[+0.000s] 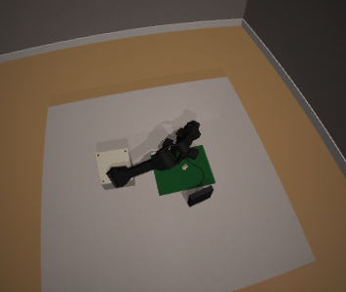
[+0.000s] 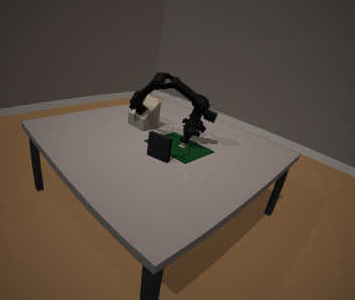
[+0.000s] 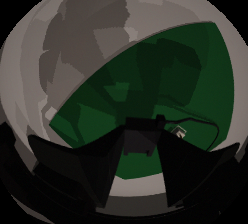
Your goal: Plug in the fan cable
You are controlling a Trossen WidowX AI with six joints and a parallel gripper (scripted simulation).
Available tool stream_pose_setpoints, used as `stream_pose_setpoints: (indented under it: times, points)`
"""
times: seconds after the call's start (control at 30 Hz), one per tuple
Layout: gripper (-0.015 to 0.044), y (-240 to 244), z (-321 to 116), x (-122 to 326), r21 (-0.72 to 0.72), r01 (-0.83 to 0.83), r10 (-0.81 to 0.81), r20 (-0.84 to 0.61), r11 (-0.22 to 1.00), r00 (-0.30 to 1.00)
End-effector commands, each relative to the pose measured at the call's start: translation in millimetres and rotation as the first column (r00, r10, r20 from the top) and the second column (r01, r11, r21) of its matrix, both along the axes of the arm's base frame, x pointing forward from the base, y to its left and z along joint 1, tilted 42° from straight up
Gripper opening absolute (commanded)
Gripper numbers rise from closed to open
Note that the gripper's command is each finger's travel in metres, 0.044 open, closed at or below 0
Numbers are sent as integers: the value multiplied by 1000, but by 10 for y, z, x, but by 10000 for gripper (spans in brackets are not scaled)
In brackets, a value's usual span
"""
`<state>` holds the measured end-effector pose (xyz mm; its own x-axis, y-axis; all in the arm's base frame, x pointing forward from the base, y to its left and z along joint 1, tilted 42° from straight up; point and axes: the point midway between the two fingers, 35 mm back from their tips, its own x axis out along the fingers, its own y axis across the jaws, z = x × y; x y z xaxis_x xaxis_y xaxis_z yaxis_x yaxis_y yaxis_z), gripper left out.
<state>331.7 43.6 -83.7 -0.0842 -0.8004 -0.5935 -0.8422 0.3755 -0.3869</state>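
My gripper is low over the green board. In the wrist view its fingers are shut on the black plug, one on each side. Whether the plug touches the board is hard to tell. The thin dark cable runs from the plug in a loop to the right. The small white pin header stands on the board apart from the plug, just beyond the right finger in the wrist view.
The dark square fan stands upright by the board's edge, with the cable leading to it. A beige block is under the arm's base. Both are on the pale table.
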Motion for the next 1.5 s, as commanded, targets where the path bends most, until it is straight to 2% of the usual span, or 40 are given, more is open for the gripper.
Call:
stream_pose_setpoints:
  times: [0.0,0.57,1.47]
  points:
    - [0,113,114,24,9,-1,1,13,1000,1000]
    - [0,389,444,-29,7,-4,4,9,1000,1000]
    - [0,-127,866,-454,200,-108,88,106,974,991]
